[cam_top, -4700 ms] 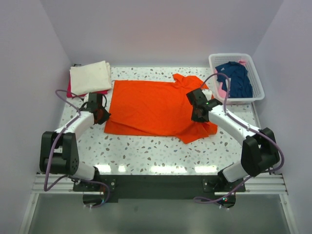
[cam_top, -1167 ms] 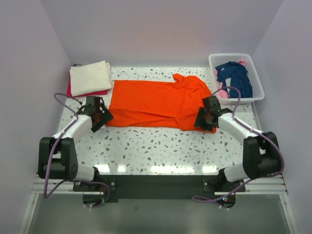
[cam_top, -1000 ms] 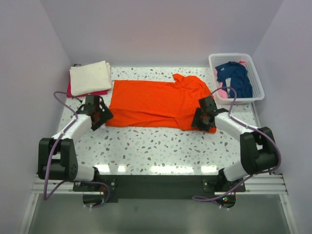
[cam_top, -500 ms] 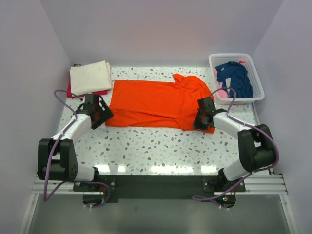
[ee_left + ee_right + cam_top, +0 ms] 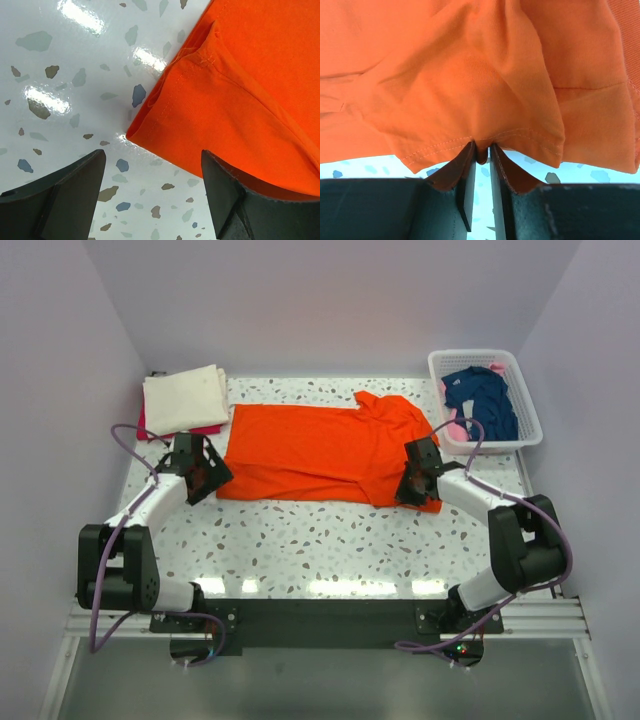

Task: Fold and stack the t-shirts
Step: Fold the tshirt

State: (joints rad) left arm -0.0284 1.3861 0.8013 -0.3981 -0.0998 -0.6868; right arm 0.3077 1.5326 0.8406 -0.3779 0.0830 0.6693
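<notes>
Broadly, the table (image 5: 330, 540) carries everything, and the biggest thing on it is the orange t-shirt (image 5: 310, 450). It is spread flat across the middle with its long axis running left to right, its collar end toward the right.

At the far right corner stands a white lattice basket (image 5: 470, 355) holding a crumpled navy t-shirt (image 5: 485, 400) and a bit of pink cloth (image 5: 455, 425) that I cannot identify. At the far left corner a folded cream t-shirt (image 5: 185, 398) lies on top of a red t-shirt (image 5: 150, 430), of which only the edges peek out.

The right hand (image 5: 481, 150) is at the orange shirt's near right end, pinched narrowly on the stitched hem, with a small tuck of cloth between its fingers. The left hand (image 5: 152, 170) is spread wide and holds nothing. The shirt's near left corner lies just beyond and between its fingers, the cloth running away to the right.

So each near corner has its own arm. By my judgement the coming fold depends on the right hand alone, so it can carry its near corner toward the far edge, across the long axis.

Counted: one table, one basket, four t-shirts, two hands.
</notes>
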